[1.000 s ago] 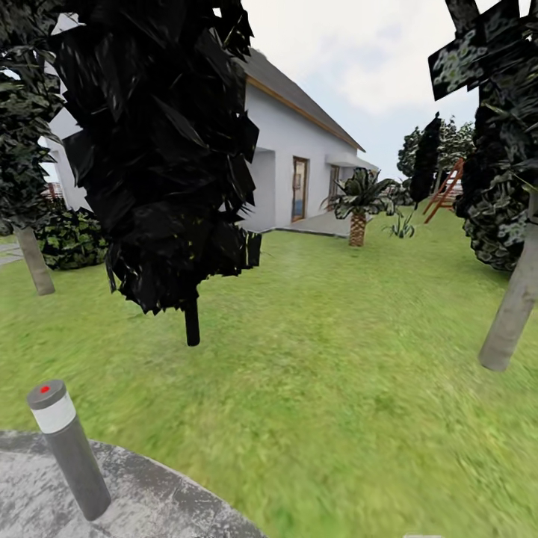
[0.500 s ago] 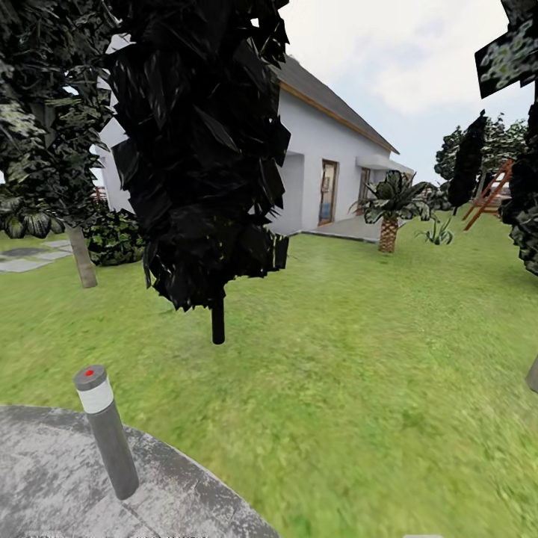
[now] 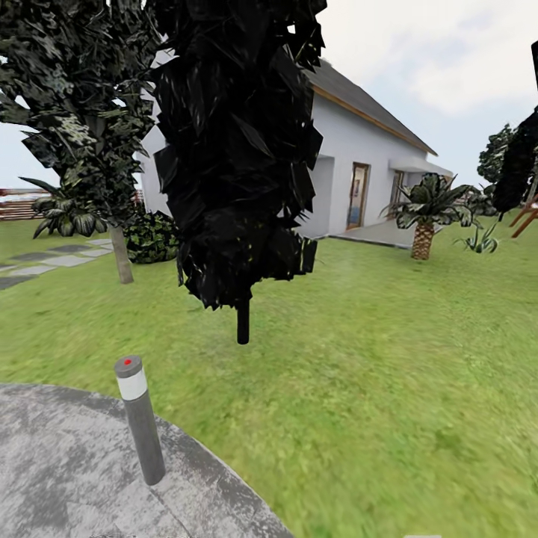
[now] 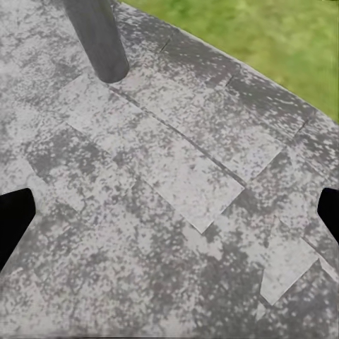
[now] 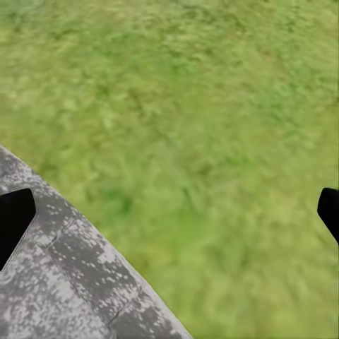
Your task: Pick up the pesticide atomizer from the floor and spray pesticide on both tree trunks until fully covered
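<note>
Fence (image 3: 19, 203): at the far left of our head view we see brown horizontal slats behind the lawn.
Stepping stones (image 3: 52, 260): grey slabs lie in the grass in front of that fence.
Tree (image 3: 82, 90): a dark-leaved crown stands left of centre; we take it for one of the task's trees.
Tree trunk (image 3: 121, 254): a pale grey-tan column, leaning a little, rising from the grass just beside a low bush (image 3: 153, 237).
Paved circle (image 3: 67, 463): mottled grey stone fills the lower left of our head view, its curved edge meeting the lawn.
Bollard (image 3: 140, 421): a dark grey post with a white band and a red dot on top stands on the paving near that edge.
Black cone tree (image 3: 239, 142): a thin black stem under a big black mass, planted in the grass at centre.
Floor (image 3: 388, 359): blurry green grass spreads to the right.
House (image 3: 359, 172): white walls, grey roof, behind the cone tree.
Short palm (image 3: 424, 217): it stands near the house's right end.
Left gripper (image 4: 169, 212): we see its dark fingertips spread wide at both edges, nothing between them, over the paving near the bollard's base.
Right gripper (image 5: 169, 212): fingers likewise spread and empty, above the line where paving meets grass.
Pesticide atomizer: we cannot make it out anywhere on the grass.
</note>
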Robot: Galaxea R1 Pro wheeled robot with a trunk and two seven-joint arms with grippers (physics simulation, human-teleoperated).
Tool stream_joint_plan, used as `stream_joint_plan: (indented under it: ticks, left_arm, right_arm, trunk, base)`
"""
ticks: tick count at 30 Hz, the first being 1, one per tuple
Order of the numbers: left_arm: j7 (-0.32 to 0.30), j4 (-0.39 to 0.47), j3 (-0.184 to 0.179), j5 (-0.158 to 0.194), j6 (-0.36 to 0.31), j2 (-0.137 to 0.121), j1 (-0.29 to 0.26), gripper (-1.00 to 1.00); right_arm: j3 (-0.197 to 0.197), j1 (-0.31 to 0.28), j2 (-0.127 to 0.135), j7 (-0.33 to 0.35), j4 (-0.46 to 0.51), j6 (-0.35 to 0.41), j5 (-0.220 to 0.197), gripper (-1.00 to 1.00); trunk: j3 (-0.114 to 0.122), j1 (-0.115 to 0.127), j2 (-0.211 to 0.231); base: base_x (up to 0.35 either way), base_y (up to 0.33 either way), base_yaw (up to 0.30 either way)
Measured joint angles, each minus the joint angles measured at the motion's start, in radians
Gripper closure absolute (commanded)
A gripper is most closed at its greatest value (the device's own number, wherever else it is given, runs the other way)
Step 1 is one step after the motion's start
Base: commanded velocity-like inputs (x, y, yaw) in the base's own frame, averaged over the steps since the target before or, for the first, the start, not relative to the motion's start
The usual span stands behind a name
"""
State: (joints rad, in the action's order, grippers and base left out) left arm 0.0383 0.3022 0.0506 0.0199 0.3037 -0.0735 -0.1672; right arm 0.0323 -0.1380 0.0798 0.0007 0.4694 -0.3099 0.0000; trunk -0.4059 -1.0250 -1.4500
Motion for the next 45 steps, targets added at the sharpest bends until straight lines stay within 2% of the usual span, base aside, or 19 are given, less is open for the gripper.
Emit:
stream_joint_plan:
  ticks: [28,45]
  left_arm:
    - [0.000,0.000,0.000,0.000,0.001,0.001,0.000,-1.00]
    - [0.000,0.000,0.000,0.000,0.000,0.000,0.000,-1.00]
  right_arm:
    - [0.000,0.000,0.000,0.001,0.000,0.000,0.000,-1.00]
    - [0.000,0.000,0.000,0.000,0.000,0.000,0.000,-1.00]
  trunk:
    - [0.024,0.000,0.000]
    - [0.038,0.000,0.000]
  base:
    - [-0.008,0.000,0.251]
    - [-0.323,0.000,0.251]
